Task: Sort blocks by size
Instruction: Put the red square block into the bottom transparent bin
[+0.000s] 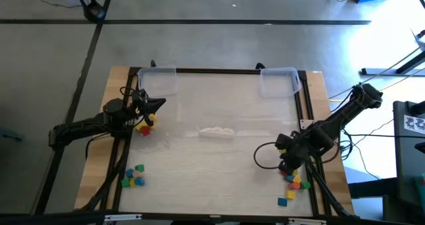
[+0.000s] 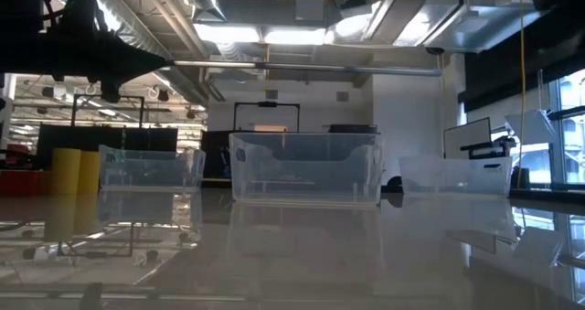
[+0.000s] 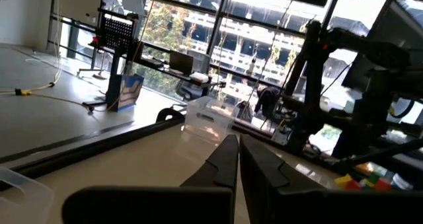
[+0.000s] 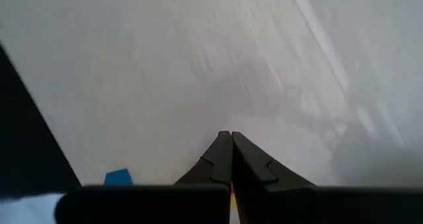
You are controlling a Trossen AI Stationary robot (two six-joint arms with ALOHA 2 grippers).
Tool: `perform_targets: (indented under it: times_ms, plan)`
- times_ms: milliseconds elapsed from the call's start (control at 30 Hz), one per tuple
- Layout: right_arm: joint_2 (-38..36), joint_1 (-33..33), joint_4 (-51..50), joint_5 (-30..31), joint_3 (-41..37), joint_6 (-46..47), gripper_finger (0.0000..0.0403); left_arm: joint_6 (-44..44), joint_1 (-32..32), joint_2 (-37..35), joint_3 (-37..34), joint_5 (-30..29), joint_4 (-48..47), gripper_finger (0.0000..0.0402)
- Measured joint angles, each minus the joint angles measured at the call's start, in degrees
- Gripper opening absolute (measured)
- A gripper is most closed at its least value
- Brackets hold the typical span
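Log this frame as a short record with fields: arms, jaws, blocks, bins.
left gripper: left side of the table, above a red and yellow block, jaws shut, empty
right gripper: right side, by a block cluster, jaws shut, empty
other blocks: group near front left; a blue block front right
bins: two clear bins at the far edge, one mid-table
sorting: none seen in the bins

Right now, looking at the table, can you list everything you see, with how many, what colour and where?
Small solid-coloured blocks: three clusters; red, yellow, green, blue, orange; front-left, front-right, and under the left gripper.
Clear plastic bins: three, transparent, back corners and mid-table; second.
Pale wooden table: one, dark-framed.
Left gripper: shut, left side, above blocks.
Right gripper: shut, front-right, beside blocks.
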Motion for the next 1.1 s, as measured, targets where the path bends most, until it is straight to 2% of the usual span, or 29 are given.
perform_targets:
  times_ms: [167,300,433,600,733,1100]
  plan:
    - [1.0,3.2,2.9,-3.9,-3.8,10.1,0.0034,1.0,0.0,0.0,0.0,0.0,0.4,0.0005]
    - [2.2,5.3,7.8,-4.9,-5.7,13.7,0.0099,1.5,0.0,0.0,0.0,0.0,0.8,0.0005]
    - [5.1,5.5,9.2,-9.4,-5.9,14.9,0.0173,1.4,0.0,0.0,0.0,0.0,0.9,0.0005]
    - [10.3,5.5,9.2,-11.4,-6.0,14.5,0.0236,0.4,0.0,0.0,0.0,0.0,0.9,0.0005]
    - [13.9,5.5,9.0,-11.5,-6.0,13.0,0.0257,0.3,0.0,0.0,0.0,0.0,0.9,0.0005]
    - [19.0,5.5,9.2,-10.2,-6.0,9.9,0.0259,0.1,0.0,0.0,0.0,0.0,0.9,0.0005]
